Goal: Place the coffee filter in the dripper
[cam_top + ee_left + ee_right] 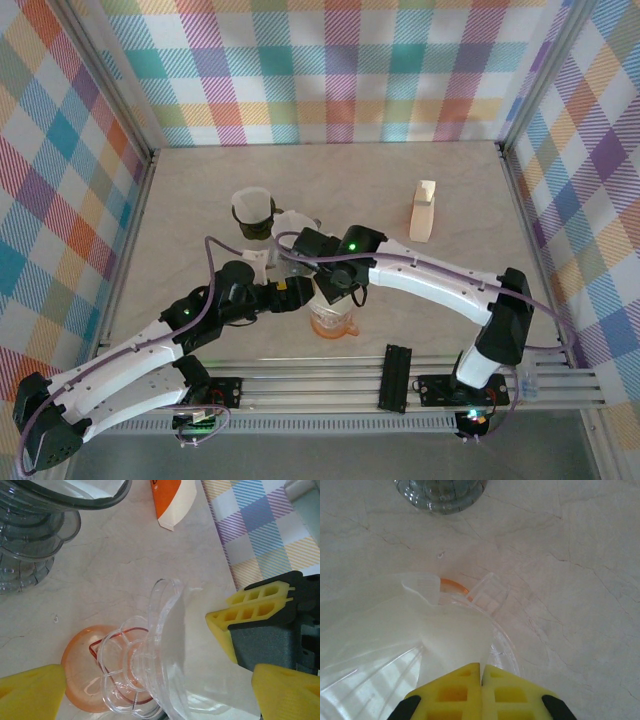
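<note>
Coffee filter (445, 635), a thin white paper cone, sits inside the clear plastic dripper (492, 592), its edge pinched between the right hand's (481, 672) closed yellow fingers. The left hand (159, 675) gapes wide astride the dripper, gripping nothing. Under the dripper is a translucent orange base (80, 680), partly hidden. Beyond the hands: a smoky grey dripper (35, 530), cut off; pale marbled table (570, 555); plaid walls (350, 60).

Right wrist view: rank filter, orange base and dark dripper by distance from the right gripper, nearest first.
1. filter: pinched at the right gripper fingertips, inside the clear dripper.
2. orange base: just ahead, seen past the clear dripper's far rim.
3. dark dripper: farthest, at the top edge of the view.
</note>
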